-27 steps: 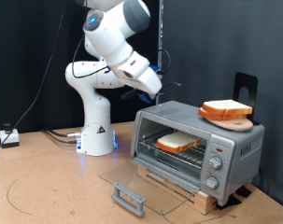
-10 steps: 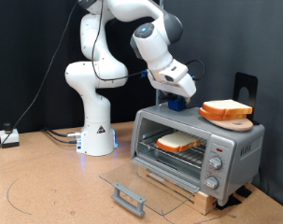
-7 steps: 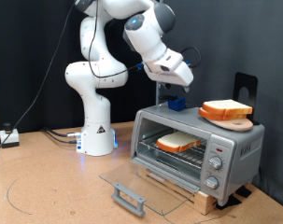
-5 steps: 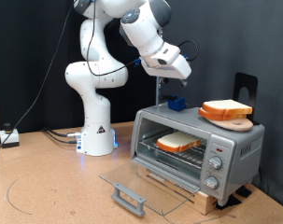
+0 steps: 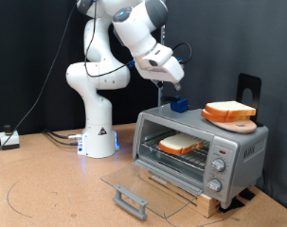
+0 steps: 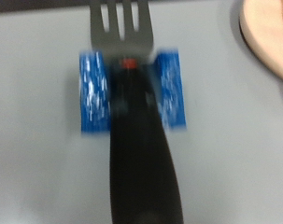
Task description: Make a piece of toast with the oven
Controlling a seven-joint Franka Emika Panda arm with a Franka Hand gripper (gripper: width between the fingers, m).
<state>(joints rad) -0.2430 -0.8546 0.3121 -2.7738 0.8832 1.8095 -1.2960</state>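
Toast (image 5: 181,144) on the rack inside the oven (image 5: 240,144), door (image 5: 148,194) dropped open; second slice (image 5: 228,110) on the board (image 5: 233,120) on top; my hand (image 5: 170,78) raised above, open and empty; baking not yet evident

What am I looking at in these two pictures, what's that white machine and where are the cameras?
The white machine is a robot arm bolted to the table. One picture comes from a camera standing off to the side; the other from a camera on the arm's hand, looking down along its fingers.

In the side view, the gripper hangs above the oven, a silver countertop toaster oven. Its glass door lies folded down, and a piece of toast sits on the rack inside. More bread rests on a round wooden board on the oven's roof.

The hand camera shows a black fork standing in a blue holder on that grey roof. The fingers are open and grip nothing.
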